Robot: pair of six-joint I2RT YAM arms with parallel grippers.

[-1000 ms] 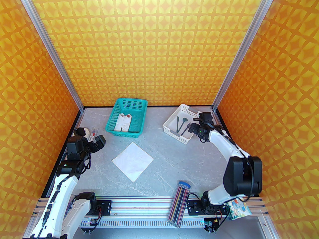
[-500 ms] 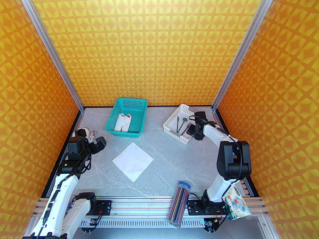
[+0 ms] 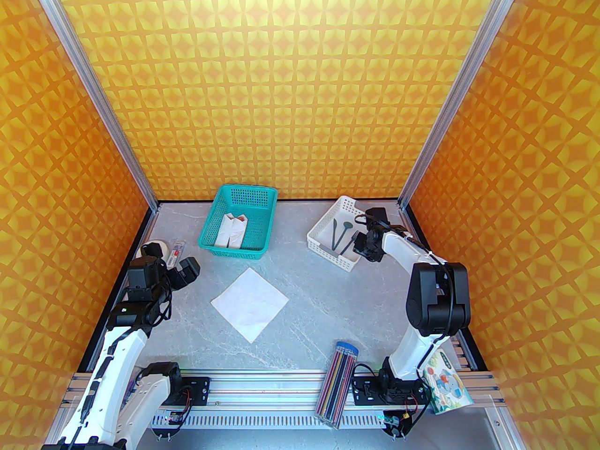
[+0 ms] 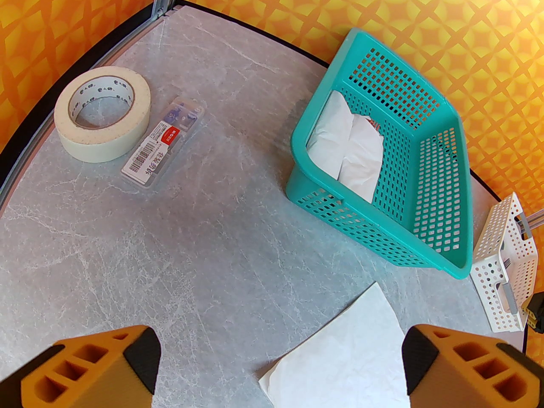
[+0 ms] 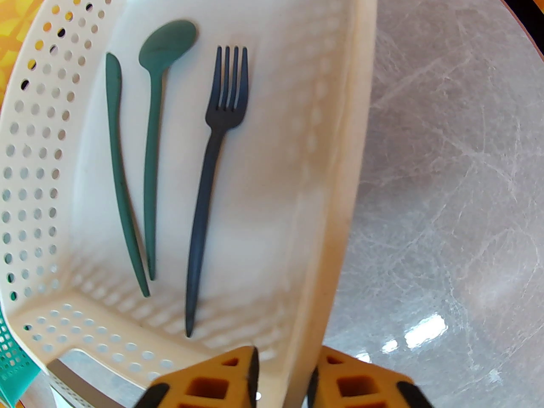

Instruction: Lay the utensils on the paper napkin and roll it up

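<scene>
- The right fingers stand narrow, one inside and one outside the side wall of the white perforated basket. The wall fills the gap between them, so they appear to grip the basket and no utensil.
- The utensils lie flat on the basket's floor, ahead of these fingers on the inner finger's side. The fork is nearest, its handle tip just ahead of that finger. The spoon and knife lie beyond it, their handle ends close together.
- All three look light, thin, stiff and smooth. Lying flush on the floor, they will likely skid or pivot under a poor pinch.
- The best hold is probably across a handle's narrow width near mid-length. The fork stands apart from the others, so it offers the cleanest grasp.
- The basket also looks light, so a pull on its wall may drag or tip it.
- The paper napkin lies flat on the counter, between the left fingers and just ahead of them. These are spread wide and hold nothing.
- The napkin looks limp and easily creased, and a corner is the likely place to lift it.
</scene>
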